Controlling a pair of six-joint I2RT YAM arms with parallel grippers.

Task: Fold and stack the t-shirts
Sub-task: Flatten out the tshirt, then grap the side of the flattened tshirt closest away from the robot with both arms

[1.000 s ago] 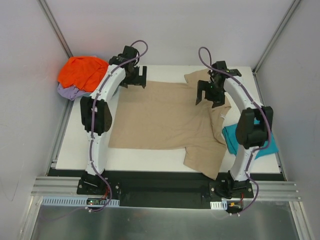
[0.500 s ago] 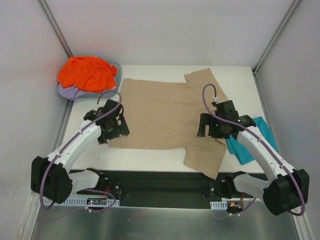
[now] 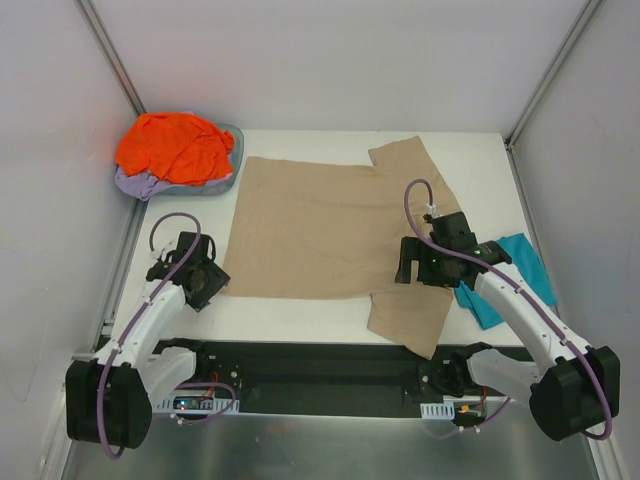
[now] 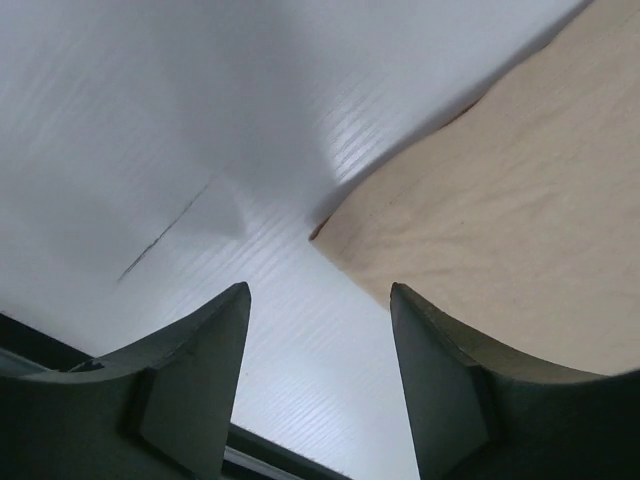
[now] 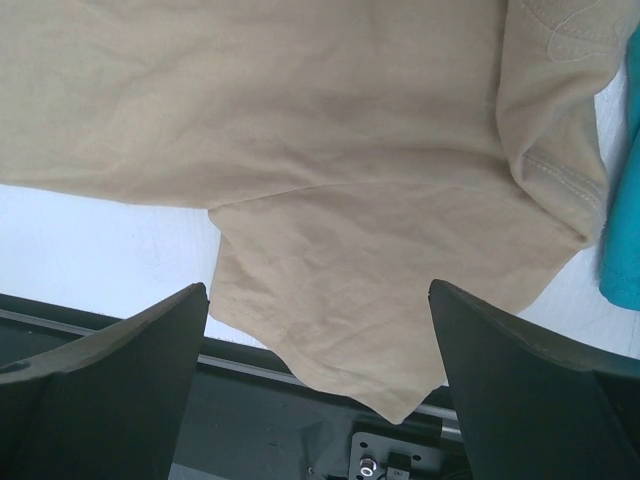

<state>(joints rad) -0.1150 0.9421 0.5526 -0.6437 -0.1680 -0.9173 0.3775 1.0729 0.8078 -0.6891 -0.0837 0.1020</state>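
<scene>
Left claw (image 3: pixel 207 283) now off flat tan t-shirt (image 3: pixel 320 230)

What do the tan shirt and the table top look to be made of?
Tan shirt: soft matte cloth, likely cotton knit, judging by fine creases and the stitched sleeve hem. Table top: seemingly rigid white plastic or laminate board, faintly ribbed, with a slight sheen.

The top view looks down from above and behind the arms over the whole bench (image 3: pixel 300 312). Both wrist views face down close above it, each sharing the near edge of the tan t-shirt (image 3: pixel 320 225).
</scene>
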